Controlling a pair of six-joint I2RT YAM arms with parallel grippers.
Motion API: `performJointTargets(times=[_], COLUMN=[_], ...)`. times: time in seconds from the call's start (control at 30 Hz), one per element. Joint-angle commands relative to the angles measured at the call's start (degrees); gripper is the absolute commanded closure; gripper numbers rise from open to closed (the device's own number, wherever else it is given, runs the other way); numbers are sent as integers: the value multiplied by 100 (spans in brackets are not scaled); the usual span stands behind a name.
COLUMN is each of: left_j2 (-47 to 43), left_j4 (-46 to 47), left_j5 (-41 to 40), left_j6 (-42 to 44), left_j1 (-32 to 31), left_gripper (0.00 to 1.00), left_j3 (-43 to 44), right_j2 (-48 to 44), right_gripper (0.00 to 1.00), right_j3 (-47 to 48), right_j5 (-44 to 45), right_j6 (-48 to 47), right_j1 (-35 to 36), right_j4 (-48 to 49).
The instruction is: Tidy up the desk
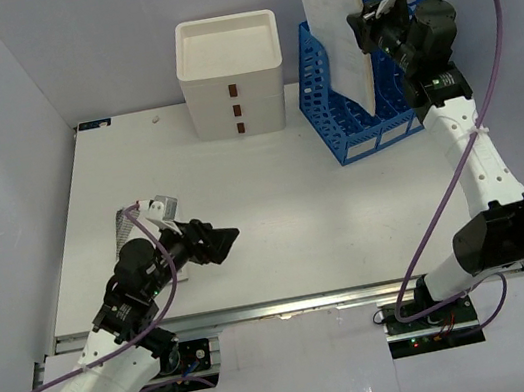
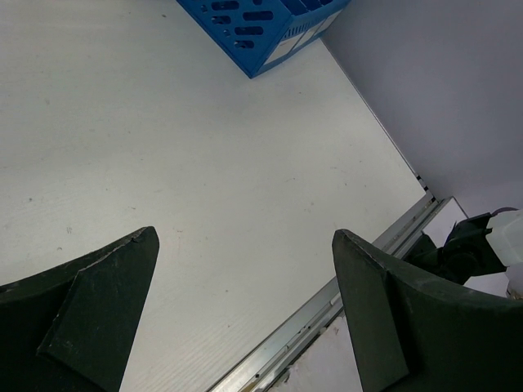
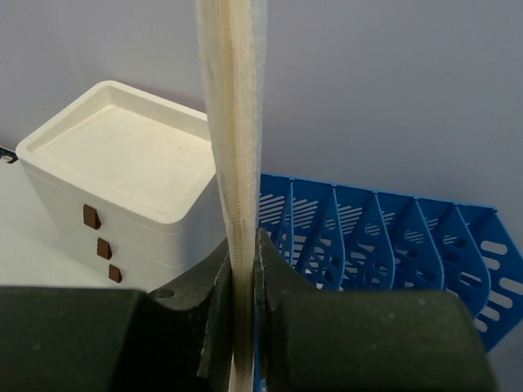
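Wide white surface [image 1: 297, 220], seen from above, running from the metal rail [image 1: 291, 304] at its near edge back to the far wall. Boxed in on three sides by plain pale grey walls [image 1: 93, 43]. Mostly bare across the middle.

At the far edge, a cream three-drawer box [image 1: 232, 74] with small brown pulls. Just to its right, a blue slotted file rack [image 1: 353, 109], set at a slight angle.

Left end effector [image 1: 217, 241] well above the near-left part of the surface, spread fully wide and gripping nothing. Beside the left wrist, a small striped item [image 1: 128, 220], too hidden to name.

Right end effector [image 1: 366, 27] raised at the far right, clamped on an upright cream pad [image 1: 334, 26] over the rack. Cannot tell whether the pad's lower edge sits in a slot.

Only in the right wrist view: the pad edge-on, layered like pages under a clear wrap, pinched between two dark pads, with box to the left and rack to the right behind it.

Only in the left wrist view: faint specks and scuffs on the surface, plus one near corner of the rack.
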Motion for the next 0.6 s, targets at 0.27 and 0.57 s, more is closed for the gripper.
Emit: performJointTargets(times=[0.27, 0.57], left_j2=[163, 136], left_j4=[368, 202], left_j5=[-22, -94], left_j6=[-255, -306], left_j1=[14, 14], left_gripper=[2, 2], left_j3=[-268, -121], right_j2=[-34, -75], right_gripper=[80, 52], right_j3=[-1478, -1608], right_j5=[-596, -612], right_j6=[492, 195], right_j1=[-20, -28], right_j4=[2011, 1707])
